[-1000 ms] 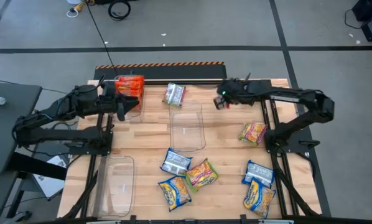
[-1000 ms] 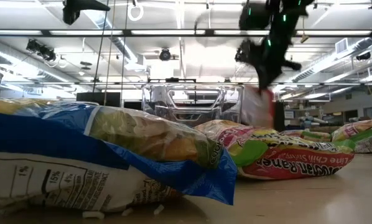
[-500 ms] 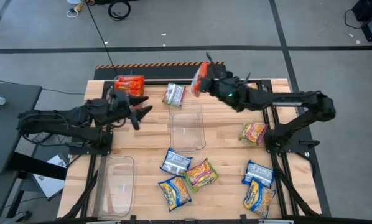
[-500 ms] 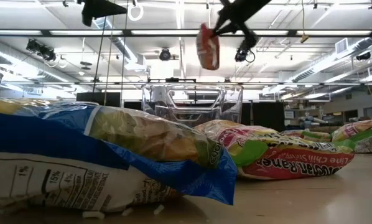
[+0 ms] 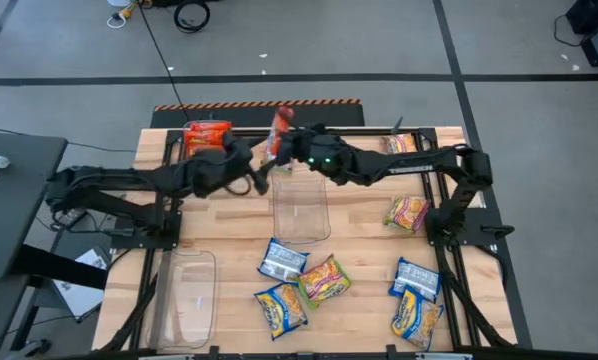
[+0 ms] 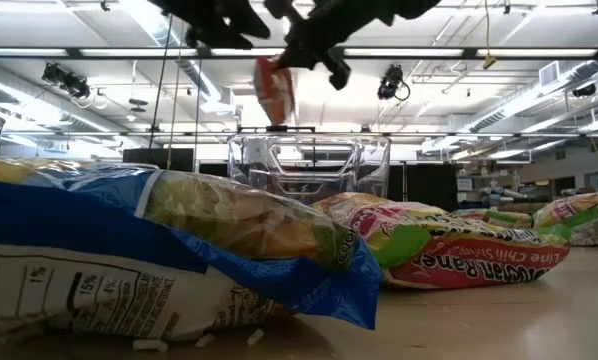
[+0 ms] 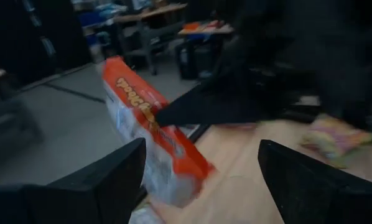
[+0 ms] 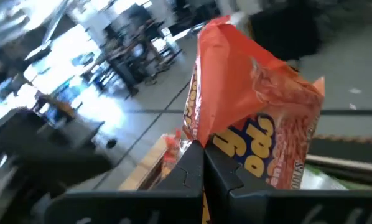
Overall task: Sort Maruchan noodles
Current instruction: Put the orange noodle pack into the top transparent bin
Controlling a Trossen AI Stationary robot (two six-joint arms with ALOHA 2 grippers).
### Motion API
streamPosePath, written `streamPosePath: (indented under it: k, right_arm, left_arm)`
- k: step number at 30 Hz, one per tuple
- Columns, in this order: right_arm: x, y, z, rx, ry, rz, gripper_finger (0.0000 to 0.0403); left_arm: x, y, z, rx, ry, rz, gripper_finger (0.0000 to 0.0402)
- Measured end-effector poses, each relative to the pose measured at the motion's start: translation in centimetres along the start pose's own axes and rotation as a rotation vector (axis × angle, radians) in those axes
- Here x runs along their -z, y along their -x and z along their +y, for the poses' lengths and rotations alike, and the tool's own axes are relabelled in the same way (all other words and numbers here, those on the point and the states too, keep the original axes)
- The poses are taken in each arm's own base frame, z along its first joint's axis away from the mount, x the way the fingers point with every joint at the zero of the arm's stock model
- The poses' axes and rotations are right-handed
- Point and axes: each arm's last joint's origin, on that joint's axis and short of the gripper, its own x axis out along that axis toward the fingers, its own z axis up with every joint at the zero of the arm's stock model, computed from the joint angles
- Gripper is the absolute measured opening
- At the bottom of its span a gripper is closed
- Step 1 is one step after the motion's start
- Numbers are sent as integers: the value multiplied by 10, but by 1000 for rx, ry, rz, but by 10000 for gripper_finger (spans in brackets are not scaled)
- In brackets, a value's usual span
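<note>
Orange packet (image 5: pixel 280 130) hangs pinched in the right gripper (image 5: pixel 291 148) above the table's (image 5: pixel 369 215) twelve o'clock edge. Left gripper (image 5: pixel 247 172) gapes empty at its nine o'clock. Clear bin (image 5: pixel 301 205) lies mid-table.

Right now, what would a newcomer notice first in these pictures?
The right hand holds an orange-red ramen packet in the air above the far end of the middle clear bin. The left hand is open right beside it, as if to take it. More ramen packets lie scattered on the table's near side.
</note>
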Motion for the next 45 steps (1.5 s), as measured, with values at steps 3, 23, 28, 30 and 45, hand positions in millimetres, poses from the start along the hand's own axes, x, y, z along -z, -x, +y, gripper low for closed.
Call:
streamPosePath:
  k: [3,23,28,30,45]
  right_arm:
    - [0,-3,3,9,49,7,3]
    - [-16,-2,3,-129,-15,55,4]
    - [-15,-2,3,-199,-40,120,4]
    - [-14,-2,4,-200,-29,123,4]
    - [-14,-3,1,-193,-18,166,37]
  left_arm:
    - [3,-12,7,-41,16,34,314]
    - [6,-26,29,7,117,59,314]
    - [15,-37,35,-5,151,98,309]
    - [15,-40,35,-9,160,87,299]
    - [16,-42,39,-20,32,85,104]
